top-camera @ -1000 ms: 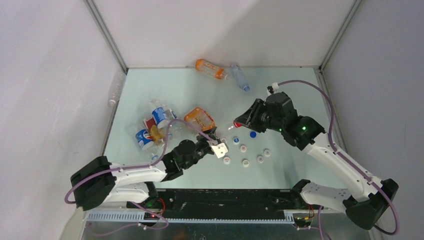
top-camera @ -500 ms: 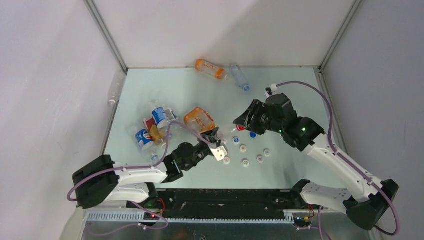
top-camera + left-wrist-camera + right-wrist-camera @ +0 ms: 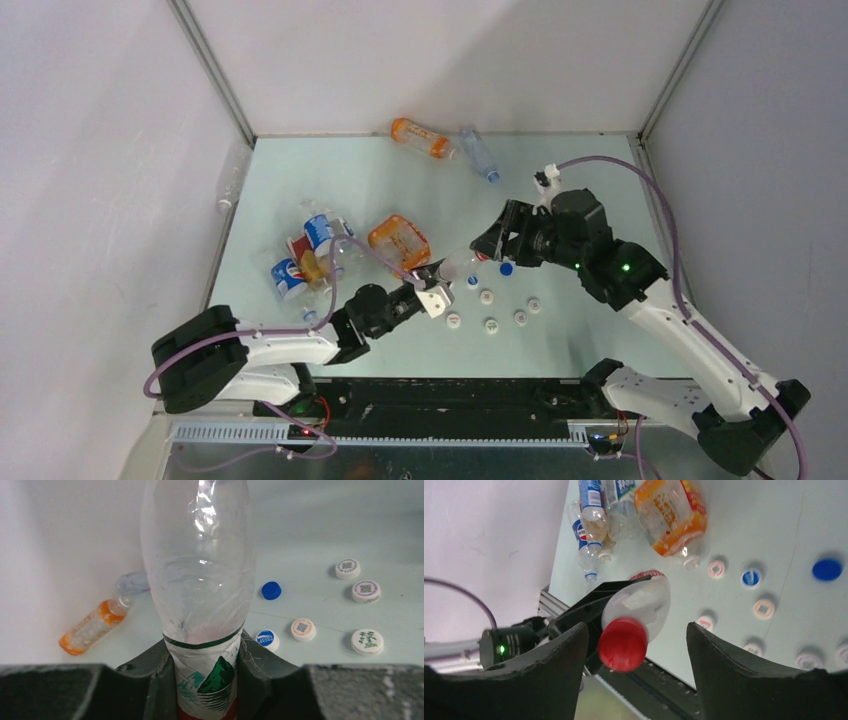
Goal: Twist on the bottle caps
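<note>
Red plastic sits between the two fingers of my right pincer (image 3: 488,244): the red cap (image 3: 623,644) is at the mouth end of the clear bottle (image 3: 197,570), and my jaws stand wide, with a gap on each side of it, touching neither cap nor bottle. Whether the cap is screwed fully down I cannot tell, as it is blurred. My left pincer (image 3: 433,291) is clamped on the lower part of that bottle, on its label with the green mountain, and holds it off the table (image 3: 350,180), its neck slanting up towards my right pincer. Below and beside the held bottle the loose caps (image 3: 366,591) lie scattered on the table, most of them white, with one plain blue cap (image 3: 271,590) among them. A squashed orange bottle (image 3: 398,240) lies just left of my left pincer, next to a heap of other bottles (image 3: 308,255). Two more bottles (image 3: 421,137) lie near the far edge.
</note>
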### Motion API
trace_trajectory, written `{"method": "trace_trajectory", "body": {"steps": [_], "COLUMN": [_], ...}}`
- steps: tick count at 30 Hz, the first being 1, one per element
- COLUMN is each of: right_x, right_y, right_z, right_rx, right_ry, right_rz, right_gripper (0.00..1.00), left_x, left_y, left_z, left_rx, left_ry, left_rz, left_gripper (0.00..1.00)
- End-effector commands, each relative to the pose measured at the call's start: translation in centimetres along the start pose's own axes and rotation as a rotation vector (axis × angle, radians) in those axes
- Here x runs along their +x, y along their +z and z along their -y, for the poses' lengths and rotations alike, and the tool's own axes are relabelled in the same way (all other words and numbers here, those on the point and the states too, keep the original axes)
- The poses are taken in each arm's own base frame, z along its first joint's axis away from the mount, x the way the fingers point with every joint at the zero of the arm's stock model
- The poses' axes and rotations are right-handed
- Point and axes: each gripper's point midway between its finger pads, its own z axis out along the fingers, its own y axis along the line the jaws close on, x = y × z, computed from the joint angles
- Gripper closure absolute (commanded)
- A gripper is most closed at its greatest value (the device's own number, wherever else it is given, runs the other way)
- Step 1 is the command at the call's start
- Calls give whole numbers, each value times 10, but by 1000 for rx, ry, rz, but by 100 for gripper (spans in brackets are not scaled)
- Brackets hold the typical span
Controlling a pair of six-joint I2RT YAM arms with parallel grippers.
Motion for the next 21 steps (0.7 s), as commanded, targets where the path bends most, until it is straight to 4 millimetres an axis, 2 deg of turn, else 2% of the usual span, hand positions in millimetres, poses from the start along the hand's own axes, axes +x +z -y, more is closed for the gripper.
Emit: {"method": "trace_trajectory", "body": {"steps": [1,2,3,4,5,6,7,8,11,14,21], "right_x": [-28,-32,-36,-38,-37,-38,-36,-36,-30,-20,7], "right_y": [-29,-36,-39,-44,-47,-50,-50,-51,-55,-55,-76], "right_z": [-23,-22,-20,-19,-18,-16,-14,-13,-20,-19,-32], "right_rx": [-149,-157,-160,-171,-190,-194,-198,-206,-282,-332,-527], "right_ry": [-263,-357,-399,-491,-533,-602,-629,-687,-791,-946,-1229], "right_rz": [109,135,147,166,163,172,171,184,194,175,159], "right_gripper": [27,27,27,27,28,29,33,35,38,39,35], "left_x": [-2,-6,0,-5,1,-6,-2,-2,-12,-21,-41], "left_y": [-1,-2,-5,-6,-10,-11,-16,-19,-24,-32,-40], "left_z": [7,1,9,2,10,3,10,7,7,10,18], "left_rx": [74,71,115,113,158,156,197,205,263,314,428], "left_ry": [-147,-163,-197,-211,-237,-247,-268,-282,-305,-316,-302], "left_rz": [5,8,-22,-16,-51,-40,-73,-92,-88,-84,-55], "left_gripper": [95,95,94,94,94,94,94,94,94,94,93]}}
